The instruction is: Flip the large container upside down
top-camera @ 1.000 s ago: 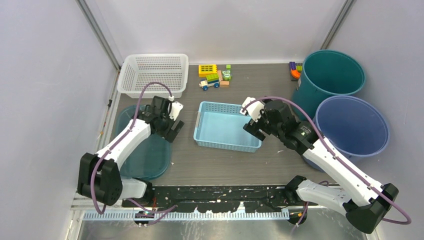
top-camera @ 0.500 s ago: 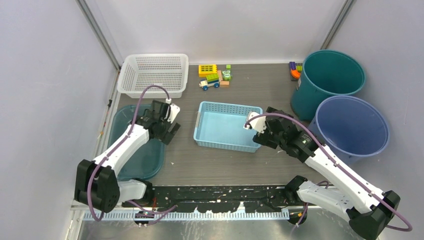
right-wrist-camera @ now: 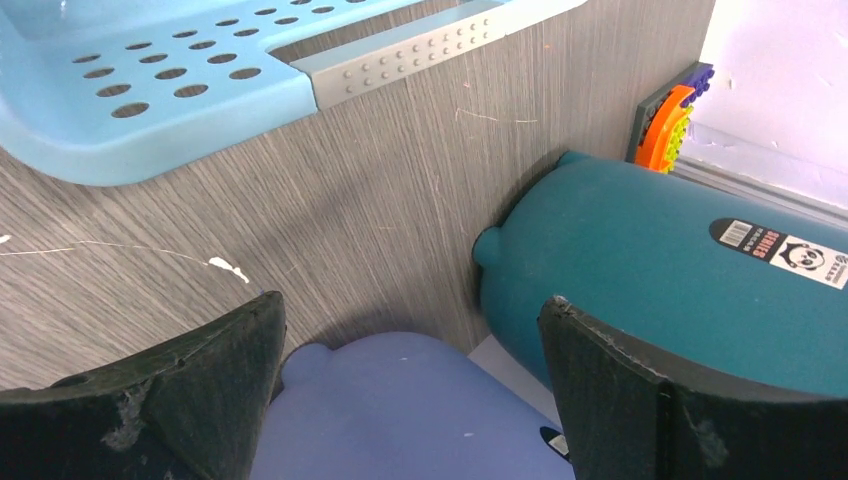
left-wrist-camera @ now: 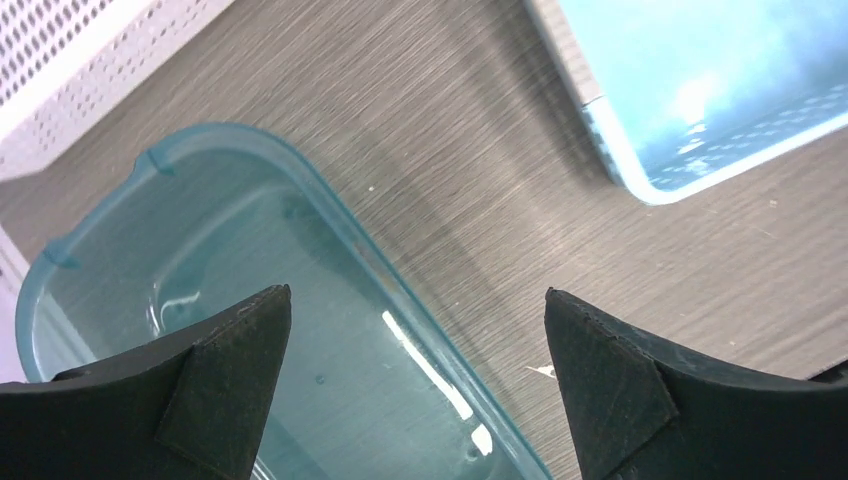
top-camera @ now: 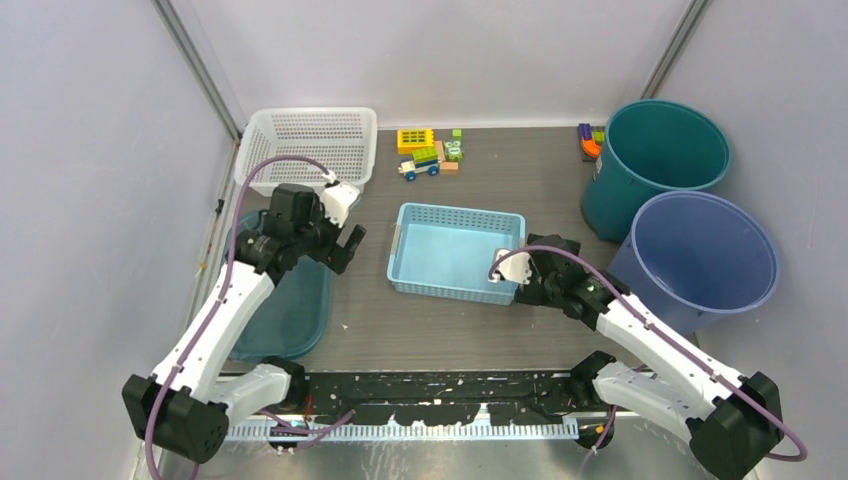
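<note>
The grey table [top-camera: 450, 330] carries two buckets at its right edge, a teal bucket [top-camera: 660, 150] far and a blue bucket [top-camera: 705, 250] nearer, touching each other. The tub [top-camera: 300, 305], see-through teal and the largest of the flat containers, lies along the left edge of the table, its long side running near to far. It sits open side up. Just past its far end stands a white basket [top-camera: 310, 145], and to its right, apart from it across a strip of bare table, a light blue basket [top-camera: 455, 250] sits in the middle. The left gripper [top-camera: 345, 250] hangs above the far right part of the tub with its fingers spread wide and nothing between them. In the left wrist view the tub [left-wrist-camera: 250, 260] runs its right rim slantwise through the left gripper [left-wrist-camera: 416, 292], with one finger over the tub's inside and the other over the table. The right gripper [top-camera: 527, 272], also spread wide and holding nothing, is low at the near right corner of the blue basket, between it and the blue bucket, well apart from the tub. Small toys [top-camera: 430, 150] lie at the far edge, and a few more toy bits [top-camera: 590, 140] lie far left of the teal bucket.
</note>
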Motion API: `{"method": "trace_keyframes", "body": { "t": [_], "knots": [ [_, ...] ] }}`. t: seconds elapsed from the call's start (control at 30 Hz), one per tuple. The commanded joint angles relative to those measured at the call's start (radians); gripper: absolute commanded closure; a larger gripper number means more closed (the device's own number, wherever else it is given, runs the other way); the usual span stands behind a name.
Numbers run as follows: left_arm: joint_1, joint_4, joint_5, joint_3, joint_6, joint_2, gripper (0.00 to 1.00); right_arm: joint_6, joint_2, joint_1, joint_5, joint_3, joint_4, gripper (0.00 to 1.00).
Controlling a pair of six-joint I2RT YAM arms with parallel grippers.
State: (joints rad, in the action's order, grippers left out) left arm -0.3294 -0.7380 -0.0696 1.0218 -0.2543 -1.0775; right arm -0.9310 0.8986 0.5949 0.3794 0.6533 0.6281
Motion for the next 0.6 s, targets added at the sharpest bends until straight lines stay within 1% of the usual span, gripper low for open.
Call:
{"method": "trace_keyframes", "body": {
  "t": [0.0, 0.13, 0.23, 0.33, 0.43, 0.57],
  "knots": [
    [-0.003, -0.056, -0.164, 0.020, -0.044, 0.041, 0.00, -0.131, 0.019, -0.032, -0.058, -0.003, -0.106, 0.00],
    [-0.003, -0.083, -0.226, -0.022, -0.092, 0.119, 0.00, -0.140, 0.054, -0.034, -0.115, -0.006, -0.136, 0.01],
    [-0.003, -0.053, -0.257, -0.078, -0.102, 0.203, 0.00, -0.156, 0.060, -0.034, -0.171, -0.033, -0.188, 0.03],
    [-0.003, -0.025, -0.289, -0.124, -0.105, 0.269, 0.00, -0.194, 0.048, -0.034, -0.215, -0.079, -0.255, 0.05],
    [-0.003, -0.026, -0.296, -0.138, -0.111, 0.306, 0.00, -0.219, 0.022, -0.034, -0.282, -0.117, -0.303, 0.07],
    [0.002, -0.023, -0.295, -0.147, -0.110, 0.318, 0.00, -0.217, -0.011, -0.034, -0.418, -0.123, -0.254, 0.10]
  ]
}}
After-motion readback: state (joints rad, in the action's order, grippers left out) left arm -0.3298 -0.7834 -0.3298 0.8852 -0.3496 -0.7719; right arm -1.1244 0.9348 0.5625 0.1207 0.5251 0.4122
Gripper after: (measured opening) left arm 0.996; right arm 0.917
